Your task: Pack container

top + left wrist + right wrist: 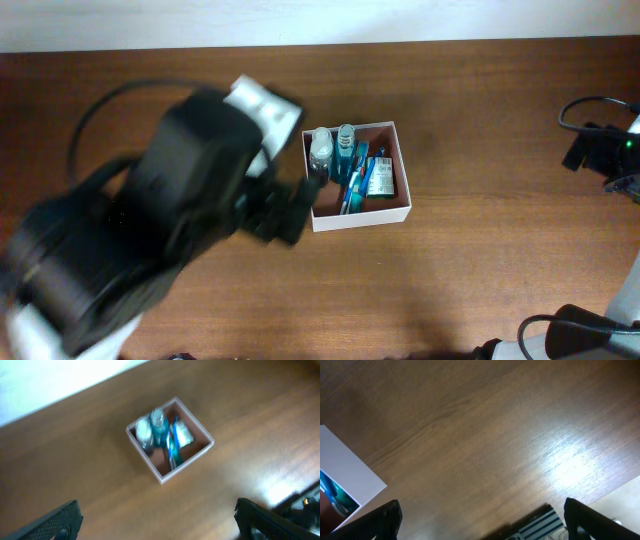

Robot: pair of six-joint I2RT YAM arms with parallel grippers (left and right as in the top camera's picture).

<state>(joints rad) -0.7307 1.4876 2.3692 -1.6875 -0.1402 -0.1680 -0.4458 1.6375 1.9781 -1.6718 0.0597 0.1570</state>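
Overhead and two wrist views during packing. The container (365, 216) sits on the table (480, 290) just right of centre. It holds a clear bottle (320, 150), a teal bottle (345, 138), a green-and-white packet (379, 178) and a thin blue item (351, 192). The left gripper (157, 525) hangs above it, fingers spread wide and empty. The right gripper (482, 522) is equally wide and empty, off to one side of the box. Judged step: finishing the fill. Any further item should come straight down onto bare floor, clear of the bottles, and be released low. Only the overhead view shows the blurred left arm (150, 240); the left wrist view frames the whole box; the right wrist view catches one white corner
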